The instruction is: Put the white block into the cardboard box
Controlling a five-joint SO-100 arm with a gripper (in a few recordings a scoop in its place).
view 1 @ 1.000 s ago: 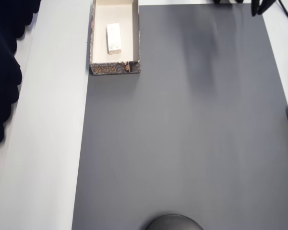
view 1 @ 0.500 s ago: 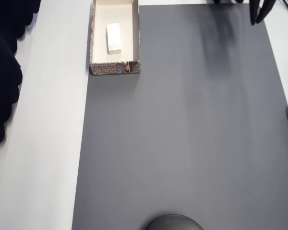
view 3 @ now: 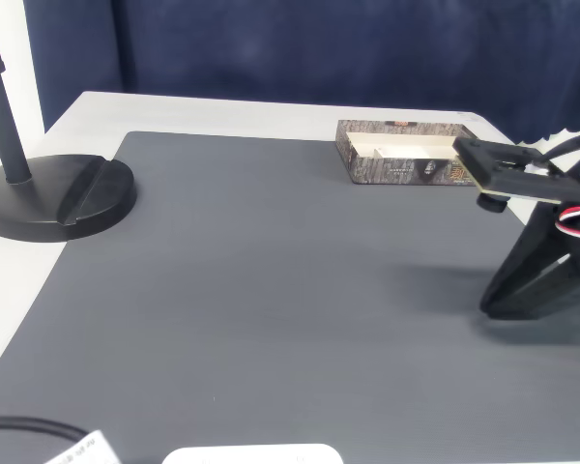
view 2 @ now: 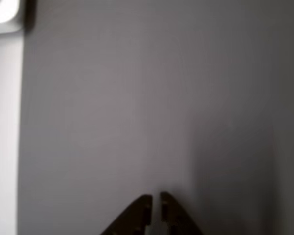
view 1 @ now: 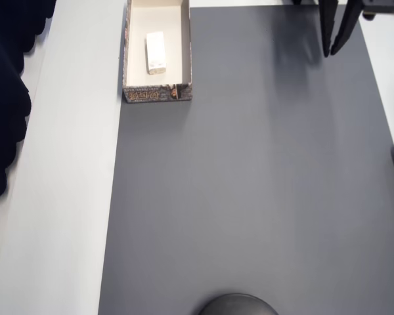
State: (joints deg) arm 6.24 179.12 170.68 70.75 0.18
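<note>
The small plain white rectangular block [view 1: 156, 52] is seen lying flat on the cream floor of the shallow, open-topped cardboard box with brownish patterned walls [view 1: 157, 94], well apart from the jaws [view 1: 335, 52], across the dark grey mat [view 1: 249, 197] that covers the counter. The jaws are nearly closed, with only a thin gap between the tips, and nothing is held. The placing step is judged done; only a retreat clear of the box seems called for.
</note>
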